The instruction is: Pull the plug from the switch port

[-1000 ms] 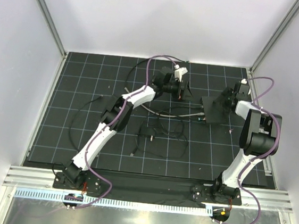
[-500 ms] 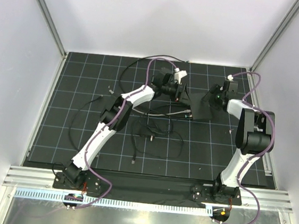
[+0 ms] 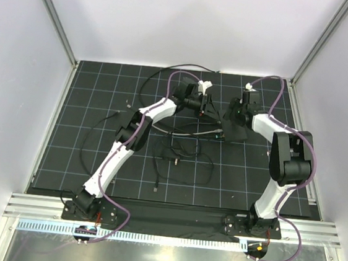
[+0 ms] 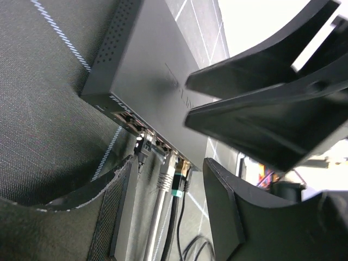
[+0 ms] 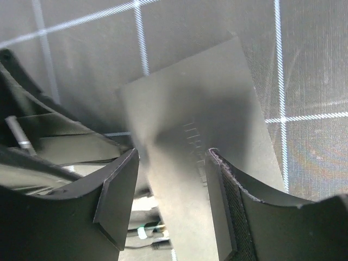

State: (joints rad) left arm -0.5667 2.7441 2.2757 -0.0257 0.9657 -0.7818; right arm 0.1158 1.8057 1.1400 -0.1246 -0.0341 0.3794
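Both arms meet at the far middle of the black woven mat with white grid lines (image 4: 43, 109), because the flat matte-black rectangular switch box (image 4: 147, 70) lies there.

The left gripper (image 4: 169, 163) comes in low at the port edge. Its fingers are moderately wide and straddle the cables, not clamped on anything we can see. We judge it is lined up to grab a connector.

The right gripper (image 5: 171, 157) sits over the box's top face with a medium gap and nothing between the fingers. We read this as bracing the box so it does not slide during the pull. We cannot tell whether it touches the lid.

The row of small switch ports (image 4: 138, 128) runs along the long edge facing the left wrist camera. Four things are plugged in:
- a short black plug (image 4: 142, 151);
- a pale grey ribbed plug with a grey cable (image 4: 165, 174);
- beside that, a connector with a teal band (image 4: 176, 191);
- next to it, a thin black cable.

We cannot tell which one is the target. The grey one sits most centred between the fingers.

On materials:
- The box is smooth metal or plastic with a perforated side vent and faint embossed lettering.
- The finger pads look like dark textured rubber with worn edges.
- The mat is a fine weave.

Thin loose black wires (image 3: 185, 169) sprawl nearer the bases, well apart from the box.
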